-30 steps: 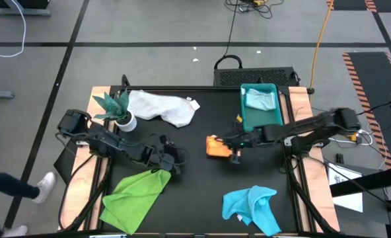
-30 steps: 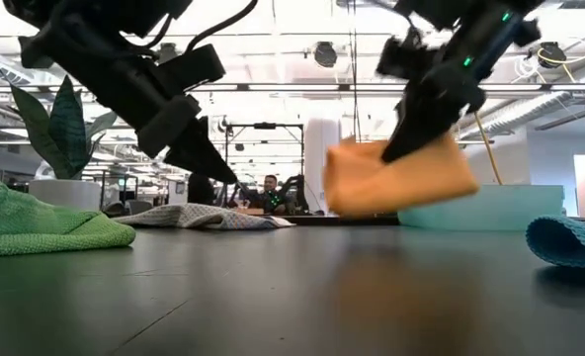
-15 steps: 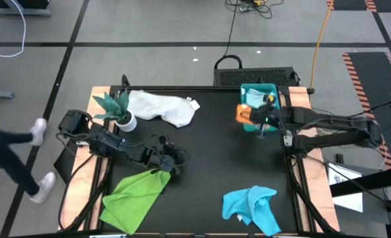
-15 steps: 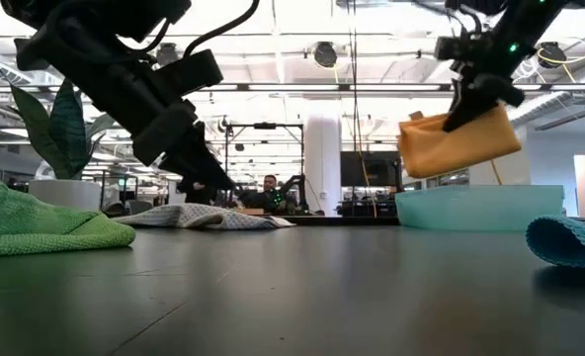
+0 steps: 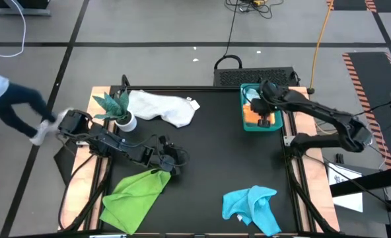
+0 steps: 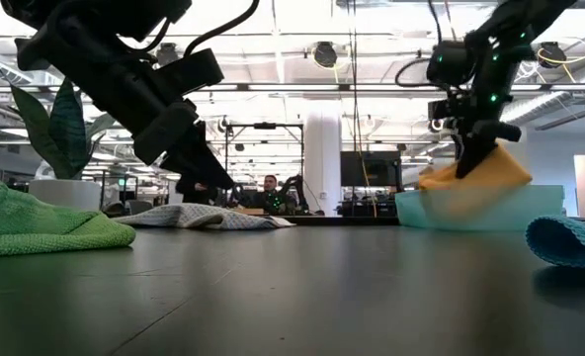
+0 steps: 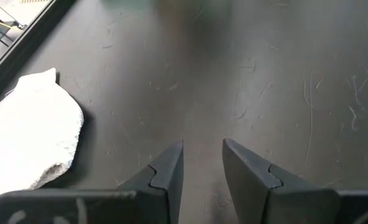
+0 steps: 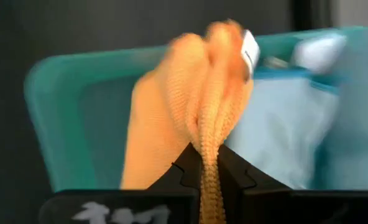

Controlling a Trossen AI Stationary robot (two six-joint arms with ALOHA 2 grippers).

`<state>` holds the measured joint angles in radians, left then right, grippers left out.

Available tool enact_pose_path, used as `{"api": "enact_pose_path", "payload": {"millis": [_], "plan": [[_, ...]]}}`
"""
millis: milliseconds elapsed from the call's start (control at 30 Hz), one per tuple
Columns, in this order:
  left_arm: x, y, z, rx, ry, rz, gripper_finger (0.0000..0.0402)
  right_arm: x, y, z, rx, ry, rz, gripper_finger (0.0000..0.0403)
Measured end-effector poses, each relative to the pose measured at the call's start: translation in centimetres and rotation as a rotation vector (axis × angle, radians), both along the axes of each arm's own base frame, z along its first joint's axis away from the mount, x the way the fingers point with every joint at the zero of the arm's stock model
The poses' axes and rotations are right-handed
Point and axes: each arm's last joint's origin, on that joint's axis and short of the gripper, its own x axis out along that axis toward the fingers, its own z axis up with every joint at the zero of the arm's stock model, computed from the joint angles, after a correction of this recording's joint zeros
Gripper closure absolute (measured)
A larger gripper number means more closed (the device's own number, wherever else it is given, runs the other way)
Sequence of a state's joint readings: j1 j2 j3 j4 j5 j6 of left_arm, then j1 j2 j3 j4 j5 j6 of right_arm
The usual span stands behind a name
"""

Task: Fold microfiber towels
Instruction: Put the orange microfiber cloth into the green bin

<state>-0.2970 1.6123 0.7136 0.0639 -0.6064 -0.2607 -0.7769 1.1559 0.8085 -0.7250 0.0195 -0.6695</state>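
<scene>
The right gripper [image 5: 263, 118] now hangs over the teal tray [image 5: 243, 106] at the upper right of the high view, its fingers clamped on the folded orange towel [image 5: 251, 114]. A second ago it held that towel above the table's middle, and half a second ago at the tray's left wall. In the low view the orange towel [image 6: 480, 176] now dips to the tray's rim [image 6: 549, 208] instead of hanging clear above it. The right wrist view shows the cloth pinched between the shut fingers, with the pale blue towel [image 8: 277, 137] lying in the tray behind it.

The left gripper [image 5: 169, 164] has not moved; it hovers left of centre in the high view, fingers partly open and holding nothing, above bare table in its wrist view.

Other items are unchanged. The lime green towel [image 5: 135, 194] lies at lower left, just below the left gripper. The turquoise-blue towel [image 5: 253, 207] lies at lower right. The white-grey towel [image 5: 161, 107] lies at upper left, beside the potted plant [image 5: 118, 110]. A person [image 5: 10, 109] at the far left edge of the high view has shifted position on the floor. Nothing stands between the right gripper and the tray.
</scene>
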Motion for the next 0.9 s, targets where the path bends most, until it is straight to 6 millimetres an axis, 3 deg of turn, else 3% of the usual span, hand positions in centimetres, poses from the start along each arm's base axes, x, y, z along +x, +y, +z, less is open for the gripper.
{"api": "enact_pose_path", "payload": {"millis": [167, 533, 733, 900], "plan": [[0.0, 0.0, 0.0, 0.0, 0.0, 0.0, 0.0286, -0.5, -1.3, -0.9, 0.068, -0.001, -0.024, 0.0395], [0.0, 0.0, 0.0, -0.003, -0.001, 0.002, 0.0286, -0.6, -4.1, -3.7, 0.013, 0.15, -0.155, 0.0383], [0.0, 0.0, 0.0, -0.004, -0.002, 0.002, 0.0286, -0.5, -4.6, -4.6, -0.036, 0.221, -0.179, 0.0336], [0.0, 0.0, 0.0, -0.004, -0.002, 0.002, 0.0286, -0.8, -4.3, -3.7, -0.077, 0.227, -0.229, 0.0268]]}}
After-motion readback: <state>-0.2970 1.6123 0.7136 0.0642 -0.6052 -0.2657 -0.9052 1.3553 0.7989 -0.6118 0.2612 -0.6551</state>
